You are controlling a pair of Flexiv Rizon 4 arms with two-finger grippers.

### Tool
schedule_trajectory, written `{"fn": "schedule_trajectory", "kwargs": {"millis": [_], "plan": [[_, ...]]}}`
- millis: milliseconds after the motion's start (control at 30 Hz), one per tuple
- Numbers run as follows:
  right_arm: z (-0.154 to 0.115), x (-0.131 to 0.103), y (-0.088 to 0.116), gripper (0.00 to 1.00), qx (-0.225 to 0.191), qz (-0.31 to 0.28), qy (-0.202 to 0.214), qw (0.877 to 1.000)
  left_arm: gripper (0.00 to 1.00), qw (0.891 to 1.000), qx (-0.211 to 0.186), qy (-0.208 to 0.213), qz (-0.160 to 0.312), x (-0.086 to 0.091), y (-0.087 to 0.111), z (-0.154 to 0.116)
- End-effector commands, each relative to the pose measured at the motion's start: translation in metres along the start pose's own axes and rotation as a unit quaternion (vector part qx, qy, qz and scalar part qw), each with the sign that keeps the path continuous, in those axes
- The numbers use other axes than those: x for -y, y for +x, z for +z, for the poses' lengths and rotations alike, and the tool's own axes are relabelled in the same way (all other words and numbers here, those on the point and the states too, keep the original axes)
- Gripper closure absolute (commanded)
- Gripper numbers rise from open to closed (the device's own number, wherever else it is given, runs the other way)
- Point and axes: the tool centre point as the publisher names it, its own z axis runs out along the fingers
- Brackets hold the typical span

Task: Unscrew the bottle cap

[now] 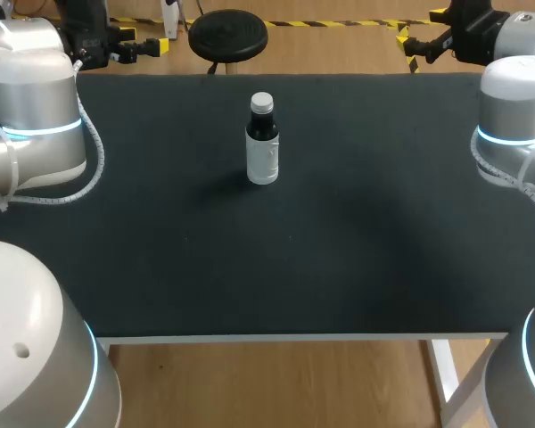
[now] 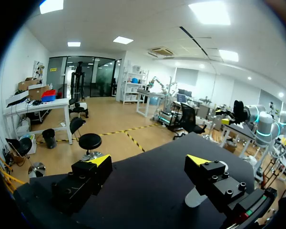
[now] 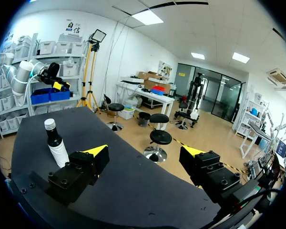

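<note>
The table [image 1: 339, 267] has a flat black surface. The bottle [image 1: 262, 143] stands upright on it, mid-width and toward the far edge. Its long axis is vertical, with the pale cap [image 1: 262, 102] uppermost on the neck.

Left gripper [image 2: 148, 162]: fingers spread, nothing between them. A pale shape behind one finger is probably the bottle.

Right gripper [image 3: 145, 152]: fingers spread, empty. The bottle stands ahead of it, off to one side and well apart.
</note>
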Motion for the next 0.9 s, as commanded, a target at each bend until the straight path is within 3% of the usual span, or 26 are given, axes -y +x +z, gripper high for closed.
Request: {"fn": "schedule_trajectory", "kwargs": {"millis": [33, 833, 900], "plan": [[0.0002, 0.0001, -0.0003, 0.0, 0.0, 0.0, 0.0, 1.0, 0.0, 1.0, -0.001, -0.002, -0.001, 0.0008, 0.0, -0.0007], [0.0002, 0.0001, -0.0003, 0.0, 0.0, 0.0, 0.0, 1.0, 0.0, 1.0, -0.001, -0.002, -0.001, 0.0008, 0.0, -0.0007], [0.0002, 0.0001, -0.0003, 0.0, 0.0, 0.0, 0.0, 1.0, 0.0, 1.0, -0.003, 0.01, 0.012, 0.009, -0.0047, -0.0055]]}}
